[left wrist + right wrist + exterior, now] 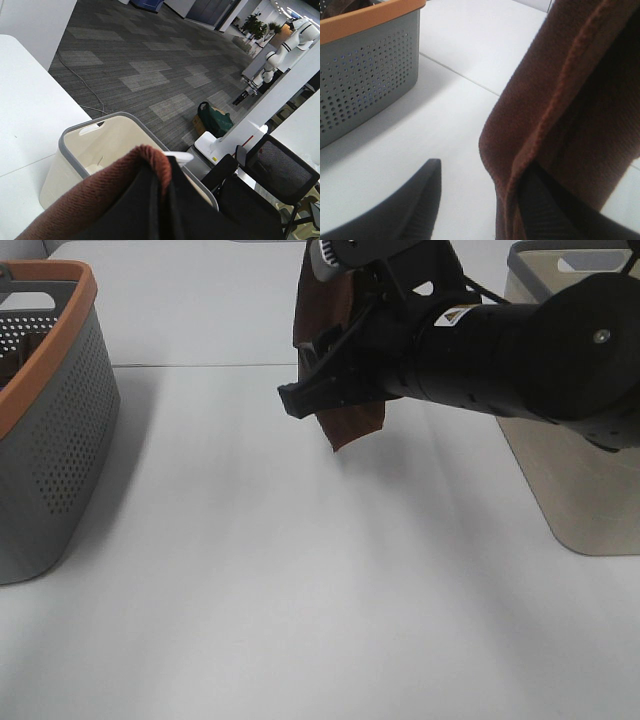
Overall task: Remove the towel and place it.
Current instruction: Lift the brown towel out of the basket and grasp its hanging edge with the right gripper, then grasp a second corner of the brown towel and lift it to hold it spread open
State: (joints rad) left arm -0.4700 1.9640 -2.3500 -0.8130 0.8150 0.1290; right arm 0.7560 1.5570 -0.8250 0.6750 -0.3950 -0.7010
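The dark reddish-brown towel (352, 426) hangs in the air above the middle of the white table, partly hidden behind my right arm. My left gripper (335, 270) is at the towel's top; in the left wrist view (162, 190) its dark fingers are together with the towel (90, 200) folded over them. My right gripper (308, 392) reaches across from the right. In the right wrist view (475, 200) its jaws stand apart, with the towel (570, 100) draped against one finger (545, 210) and bare table between the two.
A grey perforated basket with an orange rim (60, 420) stands at the left edge, also in the right wrist view (365, 75). A beige basket with a grey rim (570, 490) stands at the right, also in the left wrist view (75, 165).
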